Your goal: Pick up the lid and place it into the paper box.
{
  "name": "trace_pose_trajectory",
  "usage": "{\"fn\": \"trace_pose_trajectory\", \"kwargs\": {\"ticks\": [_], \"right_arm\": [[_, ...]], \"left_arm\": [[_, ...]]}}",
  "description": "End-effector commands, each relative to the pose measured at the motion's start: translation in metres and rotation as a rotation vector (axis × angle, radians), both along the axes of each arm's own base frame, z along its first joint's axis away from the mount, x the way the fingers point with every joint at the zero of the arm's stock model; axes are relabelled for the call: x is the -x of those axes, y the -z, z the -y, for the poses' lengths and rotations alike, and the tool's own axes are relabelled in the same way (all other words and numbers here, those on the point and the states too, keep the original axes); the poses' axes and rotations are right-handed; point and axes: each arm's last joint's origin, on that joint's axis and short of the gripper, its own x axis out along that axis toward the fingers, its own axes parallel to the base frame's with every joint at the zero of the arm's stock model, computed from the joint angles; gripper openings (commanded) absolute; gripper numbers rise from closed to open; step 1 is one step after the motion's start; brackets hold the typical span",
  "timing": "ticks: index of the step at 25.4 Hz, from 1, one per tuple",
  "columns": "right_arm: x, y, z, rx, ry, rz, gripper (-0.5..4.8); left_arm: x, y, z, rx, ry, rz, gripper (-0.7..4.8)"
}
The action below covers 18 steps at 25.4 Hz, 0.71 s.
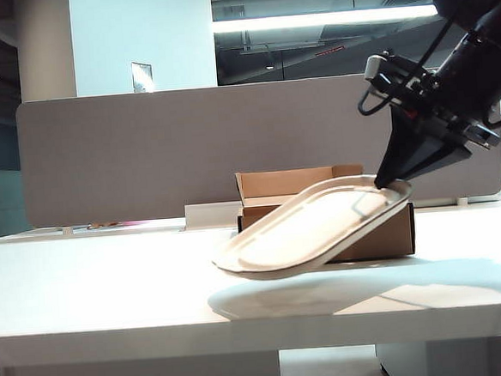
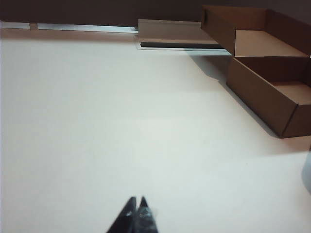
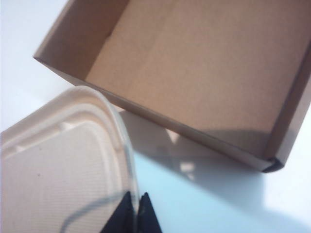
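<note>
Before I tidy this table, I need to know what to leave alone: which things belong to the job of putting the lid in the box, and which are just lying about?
Part of the job:
- lid, tilted, pinched at its edge by the right claw
- paper box, open, nothing inside

Just lying about:
- low white block behind the box
- left claw, shut over bare table

The right gripper (image 1: 386,181) pinches the lid (image 1: 313,227) by its rim. The lid hangs tilted above the table (image 1: 111,284), in front of the paper box (image 1: 383,235).

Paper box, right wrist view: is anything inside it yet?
No, the paper box shows a bare brown floor; the lid is outside it, pinched by the right end effector.
</note>
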Motion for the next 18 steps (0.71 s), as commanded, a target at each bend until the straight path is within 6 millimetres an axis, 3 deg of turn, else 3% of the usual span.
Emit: {"fn": "trace_pose_trajectory", "kwargs": {"ticks": [1, 8, 18], "right_arm": [[-0.005, -0.014, -0.004, -0.06, 0.01, 0.034, -0.06], [-0.015, -0.04, -0.007, -0.095, -0.011, 0.125, -0.06], [-0.034, -0.069, -0.005, -0.011, 0.143, 0.432, -0.06]], "left_arm": [[0.0, -0.001, 0.0, 0.0, 0.0, 0.007, -0.03], [0.0, -0.001, 0.0, -0.001, -0.001, 0.007, -0.03], [0.0, -0.001, 0.0, 0.0, 0.0, 0.006, -0.03]]}}
